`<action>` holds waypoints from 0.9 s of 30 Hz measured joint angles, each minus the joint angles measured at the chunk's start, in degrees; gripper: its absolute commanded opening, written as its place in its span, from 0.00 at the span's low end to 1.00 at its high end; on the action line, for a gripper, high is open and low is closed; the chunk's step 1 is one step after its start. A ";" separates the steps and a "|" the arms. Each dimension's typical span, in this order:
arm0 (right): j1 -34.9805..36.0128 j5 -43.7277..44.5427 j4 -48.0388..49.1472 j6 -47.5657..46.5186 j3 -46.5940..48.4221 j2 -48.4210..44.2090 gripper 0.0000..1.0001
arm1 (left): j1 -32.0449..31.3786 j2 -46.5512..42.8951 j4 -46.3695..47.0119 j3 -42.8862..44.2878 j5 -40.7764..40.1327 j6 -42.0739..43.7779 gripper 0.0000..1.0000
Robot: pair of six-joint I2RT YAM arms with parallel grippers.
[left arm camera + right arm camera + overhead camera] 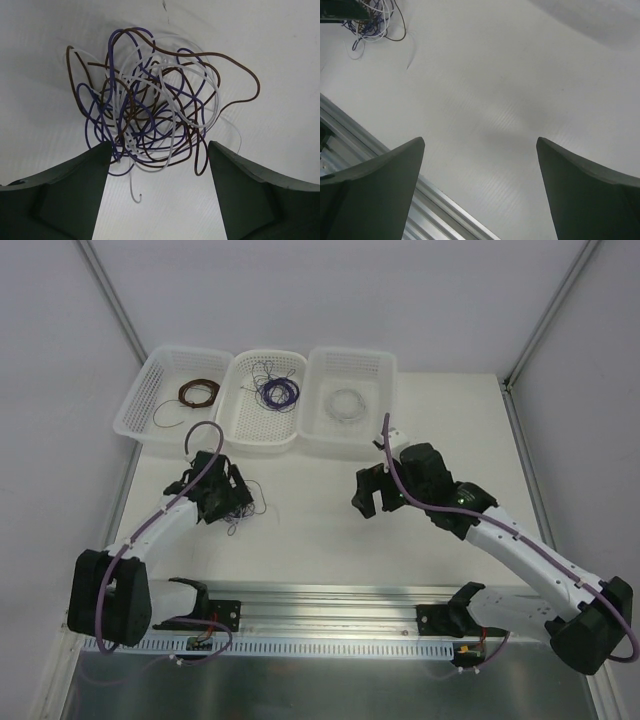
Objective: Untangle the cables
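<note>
We see the cables, just ahead of our left end effector, as mingled purple, brown and white strands against the plain white desk. That end effector and our right end effector are dark greenish grey.

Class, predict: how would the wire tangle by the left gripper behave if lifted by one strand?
Probably floppy but springy: the cables hold loose open loops. Likely the clump rises together, since purple, brown and white strands interlace. Being thin, probably light.
</note>
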 measured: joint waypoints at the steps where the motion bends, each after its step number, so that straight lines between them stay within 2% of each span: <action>1: 0.72 -0.02 0.52 0.48 -1.11 -0.48 0.99 | -0.02 1.86 1.11 0.09 0.37 -0.35 0.74; 2: 1.57 -0.02 1.25 1.25 -2.32 -0.90 1.00 | -0.11 3.61 2.19 0.13 0.96 -0.66 0.71; 3: 2.43 -0.09 2.23 1.99 -3.37 -1.16 1.00 | -0.52 5.14 3.04 0.20 1.29 -0.90 0.61; 5: 3.93 -0.13 4.61 3.39 -5.33 -1.38 1.00 | -2.08 7.34 4.33 0.24 1.68 -1.31 0.51; 6: 4.59 -0.17 5.79 4.13 -6.25 -1.38 0.99 | -3.63 8.04 4.83 0.24 1.73 -1.27 0.38; 9: 5.79 -0.76 9.33 6.32 -8.90 -1.36 1.00 | -9.81 8.83 6.34 0.24 2.91 -1.36 0.16; 11: 6.01 -1.18 12.17 8.15 -10.73 -1.31 0.98 | -13.73 8.70 7.34 0.24 3.85 -1.46 0.07; 12: 6.01 -1.25 13.22 8.94 -11.37 -1.22 0.96 | -15.58 8.55 7.72 0.24 4.33 -1.51 0.00; 16: 6.01 -1.66 16.41 11.34 -12.70 -0.04 0.88 | -21.42 5.31 9.33 -1.01 6.60 -2.84 0.00; 20: 6.01 -3.10 20.57 13.94 -13.92 2.16 0.73 | -25.20 0.42 9.77 -3.10 7.54 -4.96 0.00; 27: 6.21 -6.64 27.04 17.33 -14.21 9.97 0.50 | -28.24 -3.56 10.29 -4.61 10.14 -6.43 0.00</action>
